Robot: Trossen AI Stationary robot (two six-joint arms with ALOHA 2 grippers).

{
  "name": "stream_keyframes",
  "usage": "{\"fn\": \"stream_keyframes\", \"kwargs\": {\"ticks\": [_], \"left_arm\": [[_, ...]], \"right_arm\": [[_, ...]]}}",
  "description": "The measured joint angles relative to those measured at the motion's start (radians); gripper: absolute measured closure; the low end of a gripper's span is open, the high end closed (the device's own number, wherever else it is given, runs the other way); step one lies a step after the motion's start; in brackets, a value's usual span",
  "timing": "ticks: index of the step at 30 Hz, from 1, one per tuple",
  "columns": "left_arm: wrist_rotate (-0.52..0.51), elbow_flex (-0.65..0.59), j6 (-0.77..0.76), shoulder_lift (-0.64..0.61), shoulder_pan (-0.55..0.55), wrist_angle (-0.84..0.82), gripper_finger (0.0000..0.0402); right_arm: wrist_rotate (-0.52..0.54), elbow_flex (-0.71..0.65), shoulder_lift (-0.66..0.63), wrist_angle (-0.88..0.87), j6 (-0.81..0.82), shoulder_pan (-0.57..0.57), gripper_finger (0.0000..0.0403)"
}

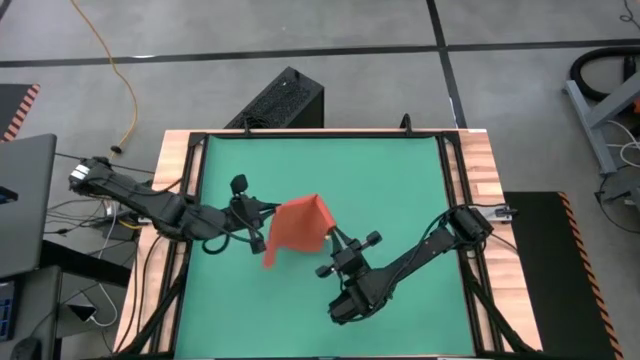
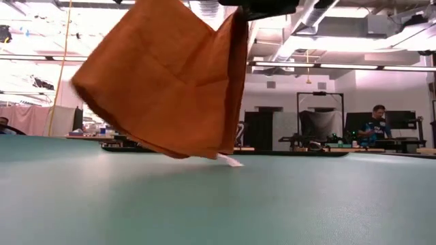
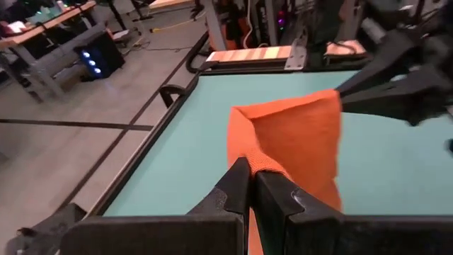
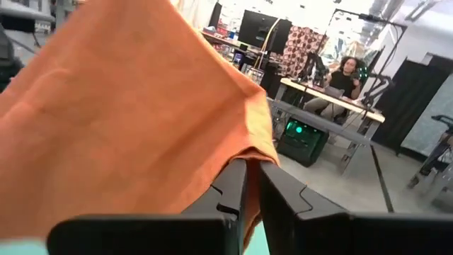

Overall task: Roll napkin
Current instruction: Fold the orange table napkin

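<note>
The orange-red napkin (image 1: 297,228) hangs in the air above the middle of the green mat (image 1: 390,180), held between both arms. My left gripper (image 1: 268,213) is shut on its left corner; in the left wrist view the fingers (image 3: 237,185) pinch the cloth's edge (image 3: 297,142). My right gripper (image 1: 331,236) holds the right corner; in the right wrist view the cloth (image 4: 127,120) drapes over its fingers (image 4: 233,177). In the low view the napkin (image 2: 170,82) sags close to the mat, its small white tag (image 2: 229,160) at the bottom edge.
The mat has a dark frame and wooden table borders (image 1: 480,160). A black box (image 1: 282,100) stands on the floor behind the table. A laptop (image 1: 25,200) and cables lie at the left. A person (image 2: 373,126) sits at a desk far behind.
</note>
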Motion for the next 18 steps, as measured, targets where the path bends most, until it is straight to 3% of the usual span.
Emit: {"fn": "stream_keyframes", "kwargs": {"ticks": [4,18], "left_arm": [[0.001,0.000,-0.008,-0.012,-0.022,-0.007,0.0401],[-0.005,0.000,-0.010,-0.008,-0.045,-0.015,0.0401]], "right_arm": [[0.000,0.000,0.000,-0.037,0.091,-0.006,0.0345],[0.000,0.000,-0.097,-0.117,0.103,0.003,0.0345]]}}
